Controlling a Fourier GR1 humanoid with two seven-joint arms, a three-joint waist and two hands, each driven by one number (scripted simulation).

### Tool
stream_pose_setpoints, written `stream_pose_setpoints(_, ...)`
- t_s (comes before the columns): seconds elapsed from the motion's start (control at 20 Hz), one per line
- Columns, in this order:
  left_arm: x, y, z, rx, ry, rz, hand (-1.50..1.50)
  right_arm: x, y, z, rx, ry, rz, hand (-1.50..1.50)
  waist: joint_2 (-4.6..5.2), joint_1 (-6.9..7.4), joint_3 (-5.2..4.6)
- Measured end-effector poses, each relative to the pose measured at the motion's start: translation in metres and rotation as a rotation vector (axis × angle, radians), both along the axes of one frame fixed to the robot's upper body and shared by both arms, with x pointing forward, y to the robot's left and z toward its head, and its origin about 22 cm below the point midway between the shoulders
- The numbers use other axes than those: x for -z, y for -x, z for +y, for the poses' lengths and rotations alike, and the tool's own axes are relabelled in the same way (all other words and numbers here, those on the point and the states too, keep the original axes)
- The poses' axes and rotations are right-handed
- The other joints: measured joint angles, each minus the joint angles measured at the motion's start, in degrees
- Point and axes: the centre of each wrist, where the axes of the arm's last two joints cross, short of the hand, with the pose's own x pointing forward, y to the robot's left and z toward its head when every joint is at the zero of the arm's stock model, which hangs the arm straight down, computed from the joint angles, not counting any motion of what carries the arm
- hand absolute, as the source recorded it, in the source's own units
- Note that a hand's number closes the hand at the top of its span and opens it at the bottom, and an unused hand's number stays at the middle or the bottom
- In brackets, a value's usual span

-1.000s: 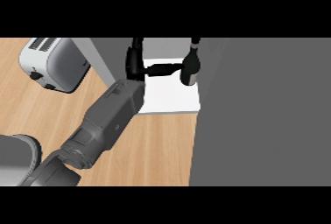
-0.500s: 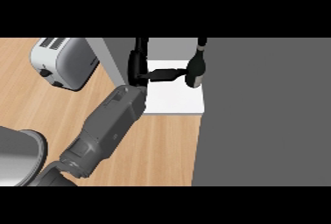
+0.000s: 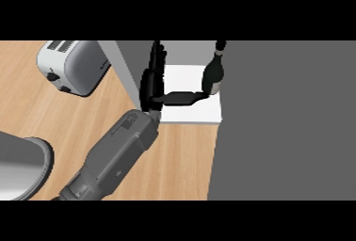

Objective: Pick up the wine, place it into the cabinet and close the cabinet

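Grey boxy forearm (image 3: 115,157) being shown with rounded edges, small recessed panel being seen near the wrist, black hand (image 3: 170,96) with slim glossy fingers being displayed

This is a kitchen. A shiny toaster (image 3: 73,66) sits on a wooden counter (image 3: 42,113) at the upper left. A grey cabinet (image 3: 278,117) with a white shelf (image 3: 188,110) fills the right side.
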Motion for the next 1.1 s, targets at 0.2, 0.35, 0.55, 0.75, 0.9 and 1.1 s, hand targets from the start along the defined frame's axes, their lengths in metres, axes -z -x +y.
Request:
stream_pose_setpoints(0.2,0.005,0.025,0.007,0.027,0.034,0.003,-1.5,0.0,0.002,0.004,-0.013,-0.013,0.008,-1.5,-0.05,-0.04,-0.02)
stream_pose_setpoints(0.35,0.003,0.047,0.008,0.038,0.056,0.003,-1.5,-0.001,0.001,0.004,-0.012,-0.006,0.007,-1.5,0.02,-0.05,0.0)
stream_pose_setpoints(0.55,0.006,0.08,0.011,0.055,0.074,-0.005,-1.5,-0.003,0.001,0.007,-0.025,-0.005,0.015,-1.5,0.15,-0.32,-0.02)
stream_pose_setpoints(0.75,0.011,0.115,0.02,0.064,0.086,-0.011,-1.5,-0.003,0.0,0.006,-0.028,0.004,0.009,-1.5,0.33,-0.57,-0.01)
stream_pose_setpoints(0.9,0.014,0.14,0.028,0.061,0.099,-0.015,-1.5,-0.003,0.001,0.007,-0.043,0.025,0.029,1.5,0.42,-0.75,-0.01)
stream_pose_setpoints(1.1,0.013,0.16,0.044,0.048,0.098,-0.023,-1.5,-0.001,0.003,0.009,-0.157,0.129,0.052,1.5,0.43,-0.76,0.01)
